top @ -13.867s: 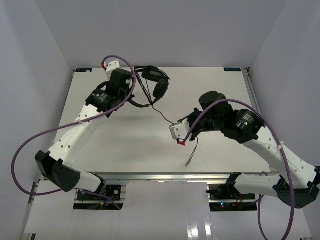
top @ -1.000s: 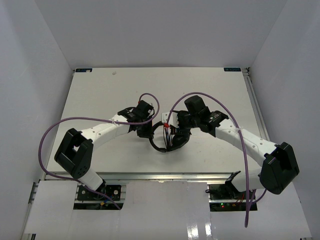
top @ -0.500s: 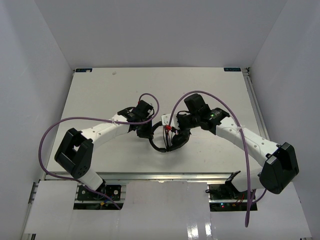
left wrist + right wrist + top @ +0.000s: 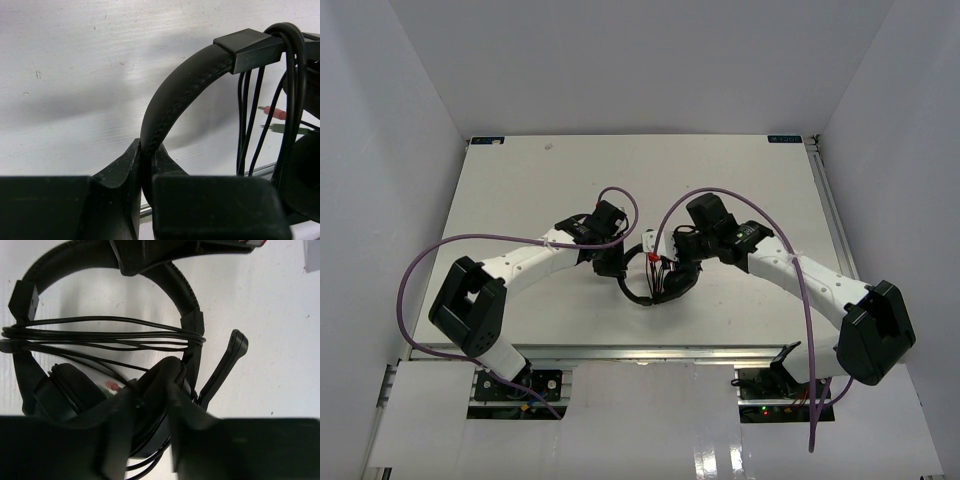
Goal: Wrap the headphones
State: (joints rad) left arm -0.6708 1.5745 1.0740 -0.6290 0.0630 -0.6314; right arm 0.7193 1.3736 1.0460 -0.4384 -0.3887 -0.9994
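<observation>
Clamping headband [image 4: 185, 85] of headphones [image 4: 660, 285]: left gripper [image 4: 146, 156] | right gripper [image 4: 152, 390] at earcup [image 4: 65, 390], jaw state cannot tell | cord [image 4: 100, 332] partly hidden

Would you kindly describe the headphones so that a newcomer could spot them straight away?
On the white table, look near its front middle, where the left arm and right arm meet. The headphones are the small black set between them, with a thin black cord wound round, unlike the thick purple cables.
</observation>
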